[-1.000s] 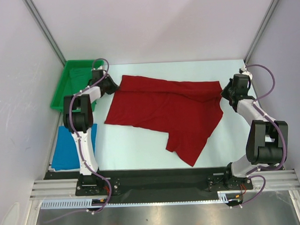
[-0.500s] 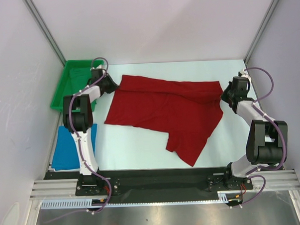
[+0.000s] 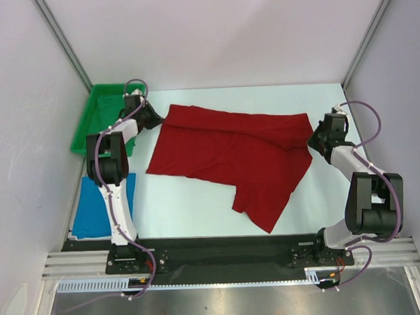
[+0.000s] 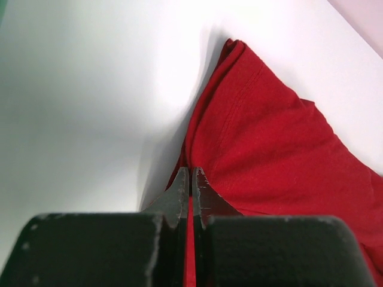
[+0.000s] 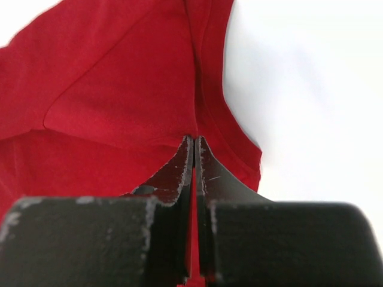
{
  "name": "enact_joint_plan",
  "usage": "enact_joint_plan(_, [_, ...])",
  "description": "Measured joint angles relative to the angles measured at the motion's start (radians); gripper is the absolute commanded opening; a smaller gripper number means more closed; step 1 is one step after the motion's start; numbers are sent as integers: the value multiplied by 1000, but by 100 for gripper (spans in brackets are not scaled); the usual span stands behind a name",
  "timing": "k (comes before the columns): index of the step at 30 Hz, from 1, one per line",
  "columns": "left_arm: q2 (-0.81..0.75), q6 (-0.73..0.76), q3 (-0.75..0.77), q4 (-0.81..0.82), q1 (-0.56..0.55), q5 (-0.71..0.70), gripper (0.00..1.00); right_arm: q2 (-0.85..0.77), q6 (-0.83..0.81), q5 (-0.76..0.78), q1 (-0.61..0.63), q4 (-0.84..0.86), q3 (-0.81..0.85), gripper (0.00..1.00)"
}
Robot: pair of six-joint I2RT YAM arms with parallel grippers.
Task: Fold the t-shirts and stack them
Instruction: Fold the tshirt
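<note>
Both pairs of jaws are closed on cloth. The left gripper (image 3: 154, 119) pinches the red shirt (image 3: 231, 153) at its far left corner, and the right gripper (image 3: 312, 138) pinches it at its right edge. In each wrist view a thin sliver of red shows between the fingers (image 4: 179, 197).

That shirt lies spread across the middle of the table (image 3: 184, 200). Its far edge runs between the two grippers, with a raised fold near the right gripper. By the left gripper the stitched hem lifts off the table and casts a shadow to its left. The shirt's left edge slants down to a near left corner. Its near edge then steps down to a flap right of centre, which comes to a point close to the black strip at the arms' bases.

Bare table shows beyond the shirt's far edge up to the back wall. More shows in a wide patch off its near left edge, and a narrower band lies to its right, where the right arm stands.

A green tray (image 3: 83, 131) sits left of the shirt's far left corner, just past the left gripper. The blue shirt (image 3: 94, 208) lies flat, left of and nearer than the red one, well apart from it, with the left arm between them.
</note>
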Motion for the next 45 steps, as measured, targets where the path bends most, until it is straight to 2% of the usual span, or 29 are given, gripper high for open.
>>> enact_joint_plan(16, [7, -9, 59, 10, 0, 20, 0, 16, 10, 1, -4, -6, 13, 0])
enact_joint_plan(25, [109, -44, 259, 36, 0, 61, 0, 194, 9, -5, -29, 14, 304, 0])
enact_joint_plan(36, [242, -135, 458, 202, -1, 106, 1, 409, -6, -35, -39, 122, 612, 0])
enact_joint_plan(40, [286, -178, 480, 262, -1, 112, 0, 514, -31, -53, -40, 131, 755, 0])
enact_joint_plan(45, [357, -196, 552, 275, -3, 113, 0, 559, -40, -71, -41, 129, 803, 0])
